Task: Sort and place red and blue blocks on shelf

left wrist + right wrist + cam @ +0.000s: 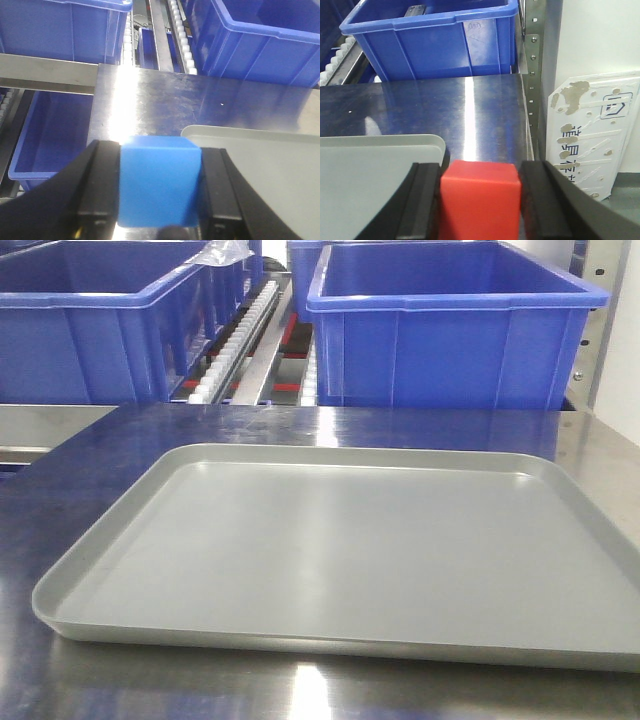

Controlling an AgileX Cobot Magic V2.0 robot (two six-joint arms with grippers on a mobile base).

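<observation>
L end effector is clamped on the blue block, jaws pressed to both side faces, block held over the steel worktop. Grey tray corner sits just fwd-right of it. The shelf rail and dark-blue bins lie farther ahead, w/ another bin lower down to its left. R end effector likewise grips the red block (top and front faces showing). Tray corner is just left of it, worktop ahead, one bin beyond at the far edge, a scuffed white panel to its right.
</observation>
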